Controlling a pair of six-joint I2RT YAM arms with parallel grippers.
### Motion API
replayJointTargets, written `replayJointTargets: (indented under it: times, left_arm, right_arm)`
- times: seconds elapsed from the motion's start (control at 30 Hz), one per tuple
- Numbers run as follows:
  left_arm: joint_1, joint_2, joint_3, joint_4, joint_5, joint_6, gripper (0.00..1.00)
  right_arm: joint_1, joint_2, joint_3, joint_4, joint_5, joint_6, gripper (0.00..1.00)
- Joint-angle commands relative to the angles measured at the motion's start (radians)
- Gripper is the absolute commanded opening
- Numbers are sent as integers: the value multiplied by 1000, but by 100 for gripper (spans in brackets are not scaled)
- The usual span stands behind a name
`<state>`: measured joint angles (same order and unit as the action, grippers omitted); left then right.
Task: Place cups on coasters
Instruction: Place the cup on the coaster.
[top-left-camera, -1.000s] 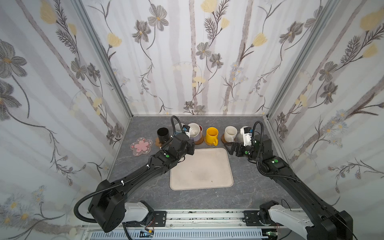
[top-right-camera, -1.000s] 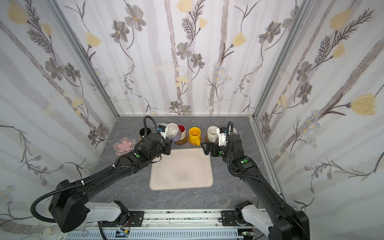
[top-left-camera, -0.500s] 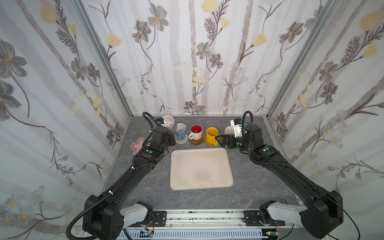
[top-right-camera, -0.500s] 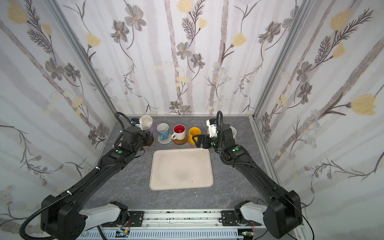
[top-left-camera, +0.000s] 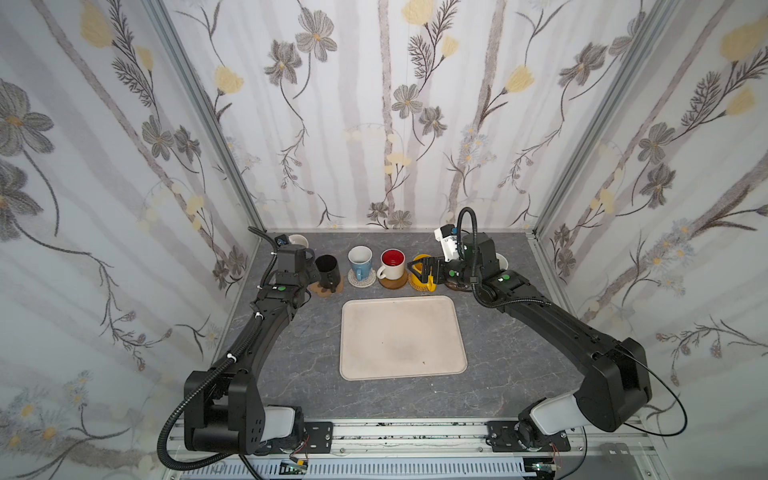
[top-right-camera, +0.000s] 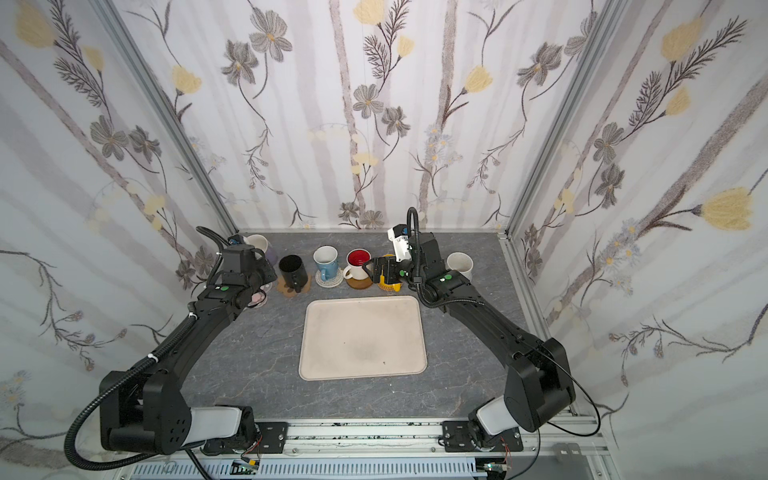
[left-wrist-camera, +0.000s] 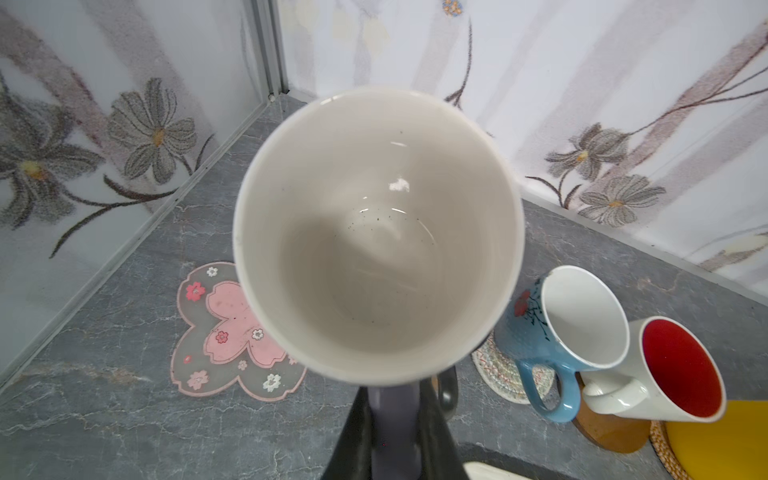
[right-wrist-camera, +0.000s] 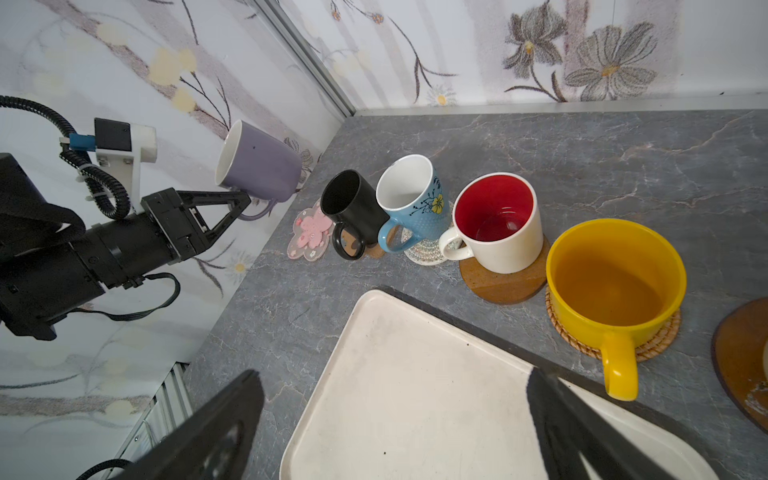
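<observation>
**Inspection: lavender mug in the air, other mugs seated**

Left gripper (right-wrist-camera: 249, 202): jaws pinched on the handle of the lavender mug (right-wrist-camera: 259, 170). The mug is clear of the table and tilted, in the far-left corner. The pink blossom coaster (left-wrist-camera: 224, 332) lies bare on the table beneath it, partly covered by the mug in the left wrist view.

Right gripper (right-wrist-camera: 392, 382): jaws spread wide, nothing between them. It hangs over the far right edge of the beige tray (top-left-camera: 399, 332), just beside the yellow mug (right-wrist-camera: 615, 278).

Row along the far side, left to right:
- black mug (right-wrist-camera: 353, 203) on the brown paw coaster (top-left-camera: 328, 289);
- light blue mug (right-wrist-camera: 415, 199) on the whitish woven coaster (right-wrist-camera: 428, 251);
- white mug with red inside (right-wrist-camera: 498, 232) on the wooden disc (right-wrist-camera: 498, 286);
- yellow mug on the woven rattan coaster (right-wrist-camera: 656, 345).

All four stand upright.

A cream-white mug (top-right-camera: 459, 264) stands at the far right behind the right arm. Its footing is hidden.
</observation>
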<state>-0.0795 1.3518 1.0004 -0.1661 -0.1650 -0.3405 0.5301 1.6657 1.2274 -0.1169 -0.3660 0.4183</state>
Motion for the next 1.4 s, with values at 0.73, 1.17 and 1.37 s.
replayJointTargets:
  times: [0.73,1.17,1.37]
  left_arm:
    - [139,293,40,158,-136,4,0]
    - [144,297,-56,232,-159,-49,0]
    - [144,296,-87,276,-118,-70,0]
  right_arm:
    - [28,342,364,-13,-100,-9,100]
    - [4,376,382,-10,-136,-6,100]
    - [1,377,367,-7,-139,-6,100]
